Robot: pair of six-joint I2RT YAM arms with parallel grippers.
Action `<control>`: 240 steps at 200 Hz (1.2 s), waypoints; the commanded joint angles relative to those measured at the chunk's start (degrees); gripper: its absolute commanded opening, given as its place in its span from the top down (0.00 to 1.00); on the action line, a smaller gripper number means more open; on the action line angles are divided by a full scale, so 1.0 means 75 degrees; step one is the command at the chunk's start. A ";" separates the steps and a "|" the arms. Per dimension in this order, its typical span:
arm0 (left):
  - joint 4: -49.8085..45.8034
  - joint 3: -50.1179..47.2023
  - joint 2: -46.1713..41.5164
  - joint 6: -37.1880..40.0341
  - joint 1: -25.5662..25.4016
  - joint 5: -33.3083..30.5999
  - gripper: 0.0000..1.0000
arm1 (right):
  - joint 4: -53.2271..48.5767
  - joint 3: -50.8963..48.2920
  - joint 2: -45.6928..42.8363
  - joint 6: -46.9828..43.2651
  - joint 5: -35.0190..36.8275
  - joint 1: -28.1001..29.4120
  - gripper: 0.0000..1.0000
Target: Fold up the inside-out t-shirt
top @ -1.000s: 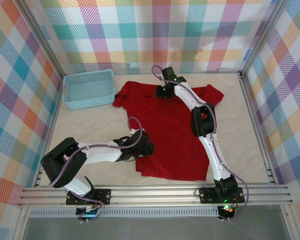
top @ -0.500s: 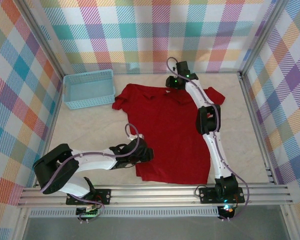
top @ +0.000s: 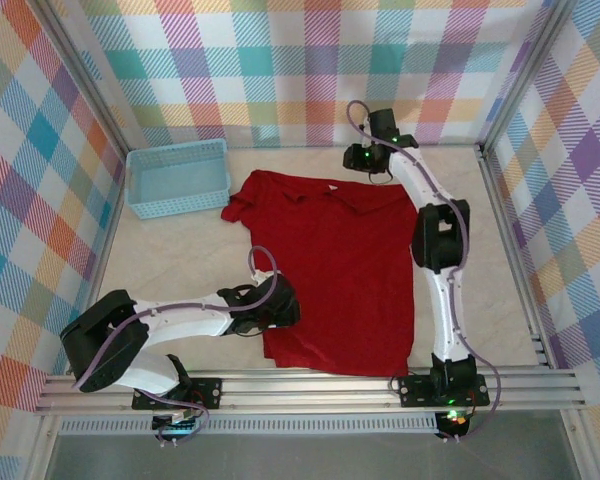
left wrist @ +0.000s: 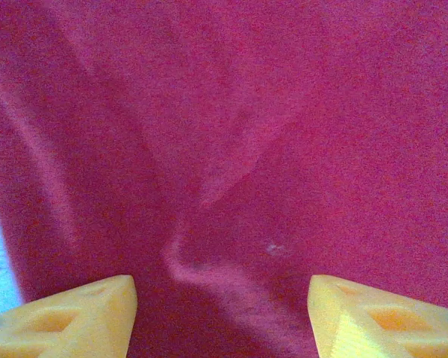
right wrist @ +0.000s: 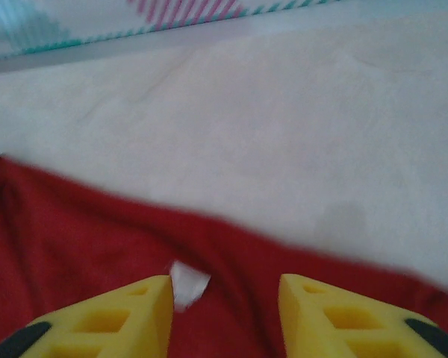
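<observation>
Nearest, the left gripper (left wrist: 220,321) hangs low over the near-left part of the plain red short-sleeved cloth t-shirt (top: 340,270). Its two yellow wedge-shaped fingers (left wrist: 75,317) stand wide apart with nothing pinched between them. A soft raised crease of red cloth runs up through the gap below them. Whether the tips touch the fabric cannot be told from the wrist view. A sliver of the pale stone-patterned table (top: 180,260) shows at the left of that view.

The t-shirt lies spread flat on the table between the two arms. Its long axis runs near to far, with the hem towards the arm bases and the collar at the far end. One sleeve sticks out at the far left, near the light-blue rectangular plastic basket (top: 178,182). The right arm crosses the shirt's right edge and hides part of it.

Farthest, the right gripper (right wrist: 224,317) sits at the collar end, fingers parted and gripping nothing. A small pale neck label (right wrist: 187,284) lies in the gap, just beside its left finger. The wrist view is blurred, but the fingers are clear of the cloth. Beyond the red edge lie bare table and the foot of the pastel plaid wall (top: 280,70).
</observation>
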 commanded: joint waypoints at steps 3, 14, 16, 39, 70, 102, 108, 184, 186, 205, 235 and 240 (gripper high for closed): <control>-0.0975 0.0408 -0.0123 0.0481 0.0277 -0.0449 0.37 | 0.0257 -0.2376 -0.2485 -0.0034 0.0225 0.0373 0.52; -0.0931 0.0414 -0.0311 0.0590 0.0428 -0.0460 0.37 | 0.0430 -0.3699 -0.3396 0.0203 0.0163 0.0499 0.51; -0.0931 0.0408 -0.0351 0.0614 0.0457 -0.0461 0.37 | 0.0459 -0.3937 -0.3551 0.0261 0.0168 0.0518 0.51; -0.1057 0.0414 -0.0693 0.0946 0.0613 -0.0630 0.36 | 0.0395 -0.6164 -0.4949 0.0607 0.0371 0.1100 0.51; -0.1072 0.0182 -0.1035 0.1180 0.0752 -0.0640 0.34 | 0.0376 -0.8304 -0.6113 0.1156 0.0743 0.2220 0.52; -0.0826 -0.0070 -0.1158 0.1153 0.0791 -0.0522 0.34 | 0.0636 -0.9590 -0.6823 0.2049 0.0813 0.3027 0.52; -0.0736 -0.0107 -0.1160 0.1138 0.0790 -0.0469 0.34 | 0.0750 -0.9820 -0.6918 0.2232 0.0752 0.3109 0.53; -0.0427 -0.0095 -0.0806 0.1084 0.0783 -0.0239 0.33 | 0.1370 -0.9919 -0.6000 0.3053 0.0252 0.3794 0.57; -0.0424 -0.0100 -0.0806 0.1081 0.0783 -0.0233 0.33 | 0.1344 -0.9899 -0.5956 0.3063 0.0272 0.3794 0.57; -0.0427 -0.0171 -0.0830 0.1050 0.0788 -0.0192 0.32 | 0.1116 -0.9731 -0.5693 0.3093 0.0554 0.3839 0.62; -0.0427 -0.0231 -0.0785 0.1092 0.0779 -0.0076 0.32 | 0.0876 -0.9599 -0.5676 0.3039 0.0860 0.3899 0.80; -0.0426 -0.0221 -0.0769 0.1122 0.0781 -0.0050 0.32 | 0.0838 -0.9584 -0.5692 0.3015 0.0882 0.3906 0.83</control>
